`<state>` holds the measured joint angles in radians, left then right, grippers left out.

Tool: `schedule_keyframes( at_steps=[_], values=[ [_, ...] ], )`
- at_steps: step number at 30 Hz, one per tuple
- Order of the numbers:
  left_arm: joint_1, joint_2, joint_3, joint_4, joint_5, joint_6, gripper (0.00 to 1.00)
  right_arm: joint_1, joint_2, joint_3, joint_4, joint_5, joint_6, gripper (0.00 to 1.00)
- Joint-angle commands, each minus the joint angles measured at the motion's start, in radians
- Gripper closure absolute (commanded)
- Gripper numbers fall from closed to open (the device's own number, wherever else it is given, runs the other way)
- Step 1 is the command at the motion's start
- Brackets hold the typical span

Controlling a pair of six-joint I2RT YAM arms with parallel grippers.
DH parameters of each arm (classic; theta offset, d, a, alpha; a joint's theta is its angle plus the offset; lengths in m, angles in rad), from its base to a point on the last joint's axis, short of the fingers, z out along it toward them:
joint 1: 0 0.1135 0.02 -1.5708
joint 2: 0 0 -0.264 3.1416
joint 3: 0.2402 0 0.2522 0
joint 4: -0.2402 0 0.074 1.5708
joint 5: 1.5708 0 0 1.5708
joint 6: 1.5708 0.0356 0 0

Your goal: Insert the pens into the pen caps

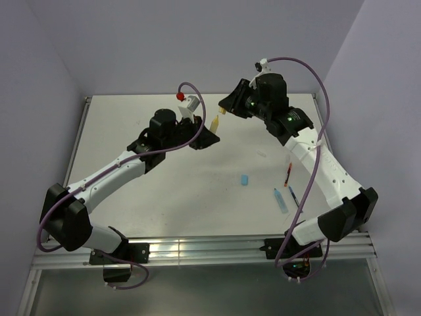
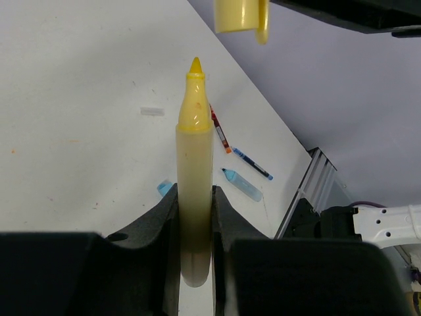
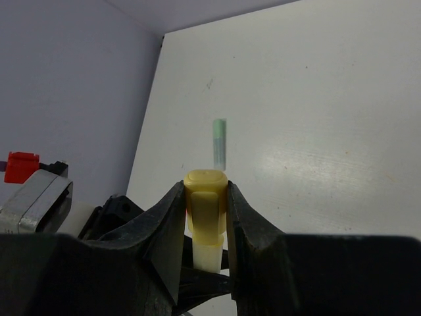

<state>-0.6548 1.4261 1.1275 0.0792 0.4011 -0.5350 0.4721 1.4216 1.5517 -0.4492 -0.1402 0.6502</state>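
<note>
Gripping the yellow marker [image 2: 195, 131] low on its barrel, the left gripper [image 2: 195, 192] is pinching narrowly around it and pointing the conical nib straight up the left wrist view. The right gripper [image 3: 205, 191] is clamping the yellow cap [image 3: 205, 210] between its black fingers at the centre of the right wrist view. Both are hanging in the air over the upper middle of the white table [image 1: 164, 197] in the overhead view, nib and cap near each other but not touching. The relation that matters is showing at the top of the left wrist view: the cap is sitting just beyond the nib and off to the right of the marker's long axis. By my judgement, the right arm is needing to bring the cap sideways onto that axis before anything is sliding home. The barrel is looking smooth, round and cloudy-translucent with a glossier collar, whereas the cap is looking opaque and stubby, with a flat clip tab. Lying apart at the lower right of the overhead view are the light blue marker [image 1: 281, 199], the red pen [image 1: 287, 174] and the dark blue pen [image 1: 293, 195], with the light blue cap [image 1: 244, 179] to their left. A pale green marker [image 3: 219, 141] is lying at the upper centre of the right wrist view.
</note>
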Motion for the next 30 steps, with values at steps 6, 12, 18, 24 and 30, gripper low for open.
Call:
schedule_keyframes(
  at_steps=[6, 12, 18, 24, 30],
  values=[
    [-0.008, -0.003, 0.026, 0.033, -0.011, 0.027, 1.0, 0.022, 0.034, 0.039, 0.02, 0.024, 0.003, 1.0],
    [-0.009, 0.007, 0.032, 0.028, -0.018, 0.03, 1.0, 0.031, 0.039, 0.042, 0.018, 0.021, 0.005, 1.0],
    [-0.008, 0.008, 0.032, 0.03, -0.033, 0.03, 1.0, 0.039, 0.037, 0.042, 0.015, 0.019, 0.005, 1.0],
    [-0.009, -0.007, 0.031, 0.031, -0.057, 0.035, 1.0, 0.049, 0.043, 0.033, 0.018, 0.019, 0.008, 1.0],
    [-0.009, -0.019, 0.029, 0.03, -0.076, 0.041, 1.0, 0.057, 0.053, 0.034, 0.017, 0.028, 0.005, 1.0]
  ],
)
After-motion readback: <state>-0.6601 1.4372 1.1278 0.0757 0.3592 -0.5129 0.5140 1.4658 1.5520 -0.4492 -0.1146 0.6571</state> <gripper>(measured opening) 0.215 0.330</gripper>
